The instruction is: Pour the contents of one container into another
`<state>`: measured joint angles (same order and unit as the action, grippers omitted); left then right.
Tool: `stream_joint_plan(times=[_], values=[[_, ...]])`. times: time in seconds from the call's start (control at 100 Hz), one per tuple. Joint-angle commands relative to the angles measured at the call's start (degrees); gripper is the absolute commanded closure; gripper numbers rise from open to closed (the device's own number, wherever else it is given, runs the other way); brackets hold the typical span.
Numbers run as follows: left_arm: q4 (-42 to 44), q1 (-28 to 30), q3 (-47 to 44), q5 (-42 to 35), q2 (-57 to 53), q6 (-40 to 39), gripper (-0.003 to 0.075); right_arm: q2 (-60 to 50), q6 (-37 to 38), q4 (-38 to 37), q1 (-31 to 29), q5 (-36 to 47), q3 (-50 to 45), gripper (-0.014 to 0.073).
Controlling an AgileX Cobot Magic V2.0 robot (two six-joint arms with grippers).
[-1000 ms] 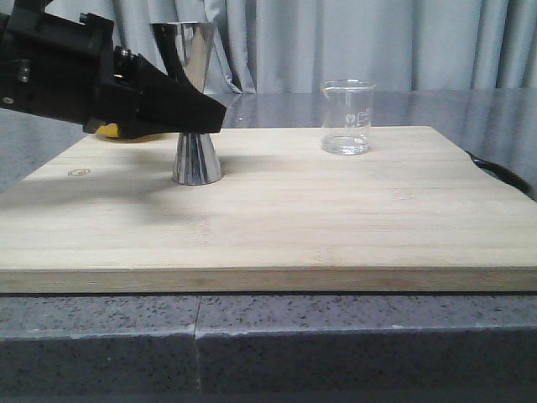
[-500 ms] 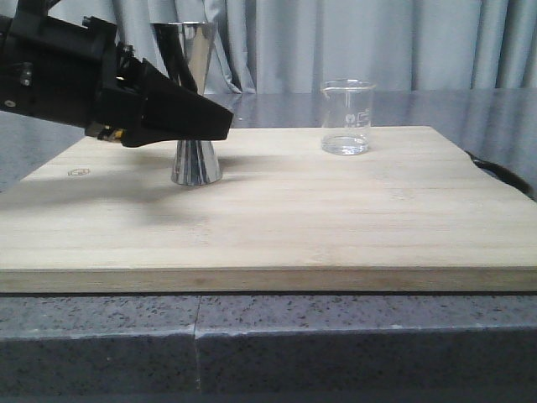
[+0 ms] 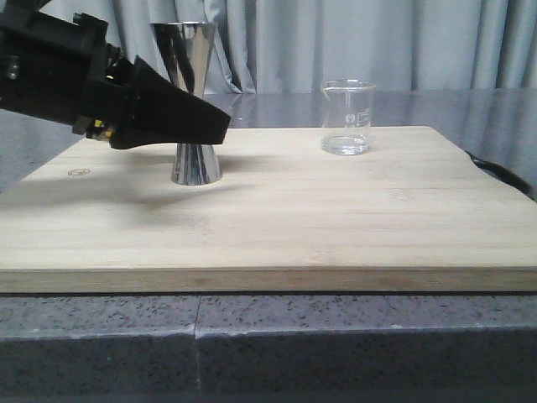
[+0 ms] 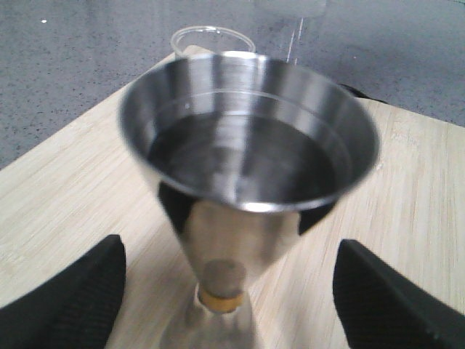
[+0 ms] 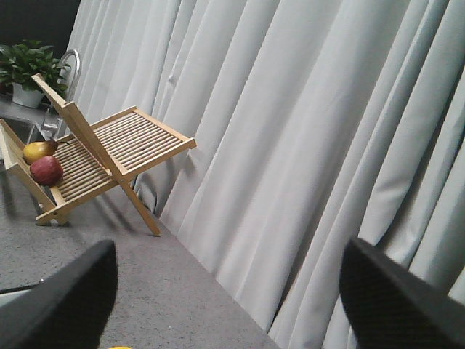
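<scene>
The left arm enters the front view from the left edge, raised above the wooden board [image 3: 336,218] and angled slightly downward toward the right. The left gripper [image 3: 205,124] points at the jigger [image 3: 195,159] at about its waist height, and its black body hides the jigger's middle section from the front camera. In the left wrist view the same gripper [image 4: 229,291] has its fingers [image 4: 73,305] spread wide, one to each side of the jigger [image 4: 247,160], with clear board visible between each pad and the steel. No contact with the jigger is visible.

The jigger stands upright on the left half of the board, toward the far edge. Its upper cone is open at the top, and the brass-coloured band [image 4: 220,299] sits at the narrow waist. The inside of the upper cup looks dark and reflective; whether it holds liquid cannot be told.

The beaker [image 3: 347,117] stands upright on the right half of the board near the far edge, well apart from the jigger and from the left gripper. In the left wrist view its rim [image 4: 212,38] shows beyond the jigger. Nothing touches it.

The right arm does not appear in the front view. The right gripper [image 5: 232,305] faces away from the table toward the grey curtain [image 5: 305,131], its fingers set wide apart with nothing between them. A wooden rack [image 5: 94,160] holding fruit [image 5: 45,169] stands in front of that curtain, with a potted plant [image 5: 25,69] behind it.
</scene>
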<state>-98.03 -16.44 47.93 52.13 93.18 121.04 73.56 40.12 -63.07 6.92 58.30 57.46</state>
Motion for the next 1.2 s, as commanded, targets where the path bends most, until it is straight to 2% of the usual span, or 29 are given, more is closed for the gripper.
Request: stream_joint_plan(times=[0.0,0.2,0.43,0.61,0.71,0.81,0.91,1.0,1.09,1.19], values=[[-0.2,1.1,1.4,2.7,-3.4,-1.8,0.0171,-1.9,0.2,2.8,-0.3,1.2,1.8,0.0028],[4.2,3.9,1.4,3.1,-6.2,-7.8,0.0171,-1.9,0.2,2.8,-0.3,1.2,1.8,0.0028],[17.4,7.2,1.4,5.5,-11.9,-19.9,0.0172,-1.9,0.2,2.8,-0.3,0.3,1.8,0.0028],[20.9,12.3,1.4,5.8,-19.5,-21.2,0.0173,-1.9,0.2,2.8,-0.3,-4.7,1.8,0.0028],[18.8,16.6,1.4,3.9,-23.7,-21.2,0.0173,-1.9,0.2,3.2,-0.3,-12.2,1.8,0.0028],[13.0,22.2,1.4,-0.6,-27.5,-21.2,0.0173,-2.1,0.2,4.9,-0.4,-22.0,1.8,0.0028],[2.4,28.3,1.4,-5.7,-31.0,-21.2,0.0173,-2.9,0.2,7.4,-1.4,-31.8,2.0,0.0029],[-8.0,33.9,1.4,-11.3,-33.4,-21.0,0.0172,-4.8,0.2,7.4,-3.9,-35.7,2.0,0.0029],[-7.9,38.5,3.6,-17.4,-35.4,-21.0,0.0173,-7.0,0.2,7.5,-7.0,-38.5,2.0,0.0029],[-7.9,39.7,5.8,-22.6,-36.7,-21.1,0.0173,-10.5,0.2,7.6,-10.8,-41.4,2.0,0.0029]])
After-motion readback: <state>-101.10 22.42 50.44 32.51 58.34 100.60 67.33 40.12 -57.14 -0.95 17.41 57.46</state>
